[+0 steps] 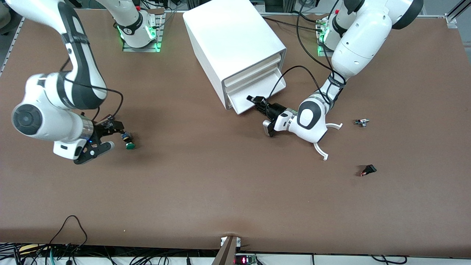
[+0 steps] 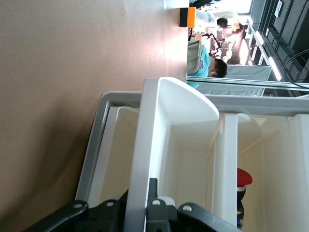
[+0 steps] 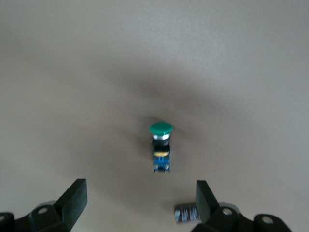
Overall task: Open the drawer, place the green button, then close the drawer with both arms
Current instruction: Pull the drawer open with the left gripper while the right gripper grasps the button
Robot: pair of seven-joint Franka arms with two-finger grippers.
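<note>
Button (image 1: pixel 128 142): I read it lying on desk (image 1: pixel 206 184) toward right arm's end, long axis along desk, green cap nearer the front camera | Right hand (image 1: pixel 106 137): fingers spread wide, empty, still well above button | Left hand (image 1: pixel 257 103): clamped on middle drawer (image 1: pixel 257 96) front lip, drawer partly out of cabinet (image 1: pixel 232 44)

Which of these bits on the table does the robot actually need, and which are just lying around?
Needed:
- middle drawer of the white cabinet, gripped at its front edge by the left hand
- green-capped button on the table, with the open right hand still high above it

Lying about:
- small metal part
- black switch with orange tip
</note>
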